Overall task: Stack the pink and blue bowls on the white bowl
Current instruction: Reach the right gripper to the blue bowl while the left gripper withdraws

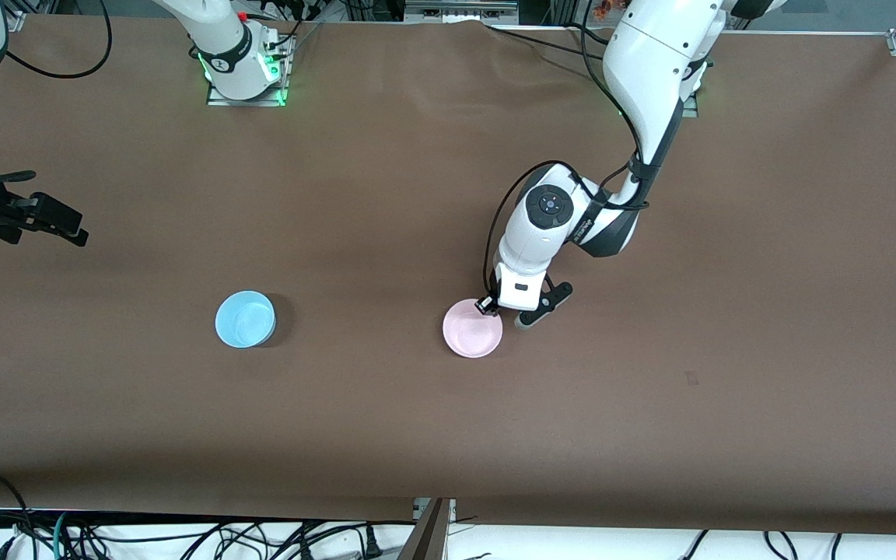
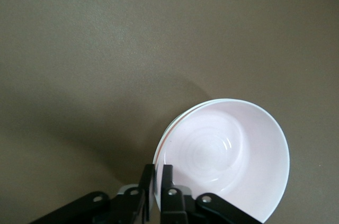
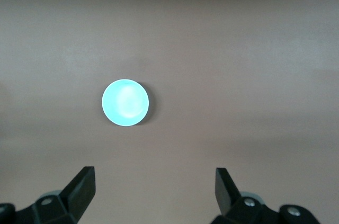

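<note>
Pinching the rim of the pink bowl [image 1: 473,328] between the near-closed fingers of the left gripper [image 1: 488,306], low over the table [image 1: 417,155]. Seen from the left wrist as already nested in the white bowl [image 2: 176,122], of which only a thin edge peeks out just beside the fingertips. Right gripper [image 1: 55,222] spread wide and waiting, up over the right arm's end of the table. Blue bowl [image 1: 245,319] well apart from both hands, in plain sight of the right wrist camera, not yet stacked. Likely risks: dragging or tipping the pink bowl out of the white one if lifting away before letting go fully; nudging the pair sideways with a fingertip caught inside the rim; later, setting the blue bowl down off-centre so that it sits tilted.
</note>
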You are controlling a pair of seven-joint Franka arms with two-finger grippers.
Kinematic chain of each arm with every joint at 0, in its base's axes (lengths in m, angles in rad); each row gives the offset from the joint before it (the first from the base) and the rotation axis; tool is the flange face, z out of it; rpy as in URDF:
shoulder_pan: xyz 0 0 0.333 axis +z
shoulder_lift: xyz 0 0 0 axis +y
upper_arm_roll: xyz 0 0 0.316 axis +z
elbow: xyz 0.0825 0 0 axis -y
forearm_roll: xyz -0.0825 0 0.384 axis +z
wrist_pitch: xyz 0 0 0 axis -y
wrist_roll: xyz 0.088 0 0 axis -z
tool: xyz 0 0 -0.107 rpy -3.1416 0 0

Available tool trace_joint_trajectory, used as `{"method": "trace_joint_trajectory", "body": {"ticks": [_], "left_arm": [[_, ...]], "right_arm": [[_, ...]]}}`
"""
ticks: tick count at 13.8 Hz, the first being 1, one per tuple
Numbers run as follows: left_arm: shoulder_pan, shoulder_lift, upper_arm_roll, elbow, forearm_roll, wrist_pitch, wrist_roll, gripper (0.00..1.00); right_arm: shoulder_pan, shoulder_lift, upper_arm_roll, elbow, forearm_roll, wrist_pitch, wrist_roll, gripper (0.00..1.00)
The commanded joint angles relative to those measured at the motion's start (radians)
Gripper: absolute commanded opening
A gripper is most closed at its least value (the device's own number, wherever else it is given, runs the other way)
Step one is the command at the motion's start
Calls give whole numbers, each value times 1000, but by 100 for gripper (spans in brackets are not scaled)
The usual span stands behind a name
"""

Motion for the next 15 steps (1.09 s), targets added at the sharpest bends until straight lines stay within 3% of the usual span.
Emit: {"method": "trace_joint_trajectory", "body": {"ticks": [1,2,5,8,9,11,15], "left_arm": [[-6,7,5,12,-11,6,-10,35],[-6,7,5,12,-11,6,-10,41],[-3,6,5,16,-12,5,-10,45],[3,3,20,61,-5,-26,-2,47],[5,1,28,89,-3,-67,1,47],[11,-1,52,175,-3,-194,18,47],[110,-8,51,356,-15,-478,126,47]], "right_arm": [[-7,0,2,10,19,1,-8,100],[-7,0,3,11,17,1,-5,100],[-2,12,5,13,20,13,6,100],[6,119,14,15,14,52,-1,100],[7,192,15,21,20,50,5,100],[1,201,14,19,85,79,-11,100],[24,298,15,-13,80,166,-12,100]]}}
